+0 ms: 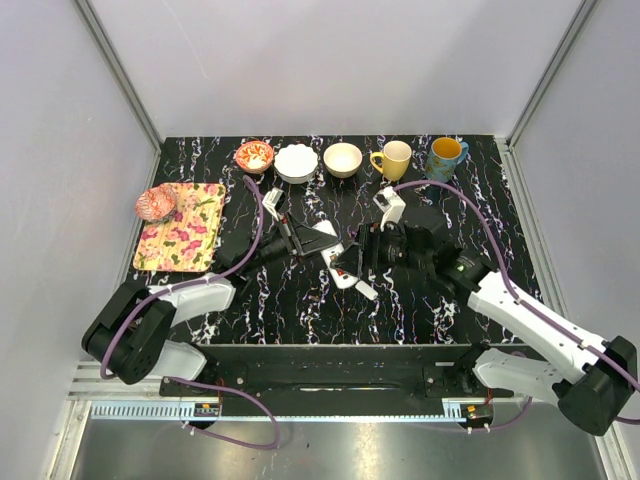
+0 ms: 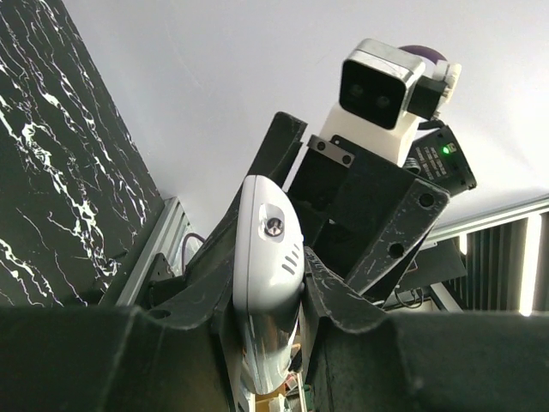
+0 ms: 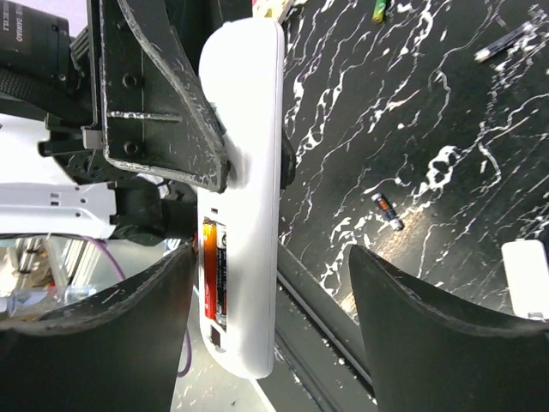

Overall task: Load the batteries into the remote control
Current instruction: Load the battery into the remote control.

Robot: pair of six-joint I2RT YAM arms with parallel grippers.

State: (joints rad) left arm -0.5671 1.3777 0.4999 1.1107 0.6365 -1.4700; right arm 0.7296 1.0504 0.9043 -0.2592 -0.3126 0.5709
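The white remote control (image 3: 249,172) is held off the table, its open battery slot showing. At least one orange and dark battery (image 3: 211,270) lies in the slot. My left gripper (image 2: 268,296) is shut on the remote (image 2: 266,249); its black fingers (image 3: 163,112) clamp the remote's upper half. My right gripper (image 3: 270,335) is open, its jaws standing either side of the remote's slot end without touching it. A loose battery (image 3: 388,211) lies on the black table, and another (image 3: 506,41) lies farther off. In the top view both grippers meet at the remote (image 1: 352,280) mid-table.
A small white tab (image 3: 525,279) lies on the table at the right. Three bowls (image 1: 296,162) and two mugs (image 1: 393,159) line the back edge. A floral tray (image 1: 185,226) with a pink object (image 1: 155,203) sits at the left.
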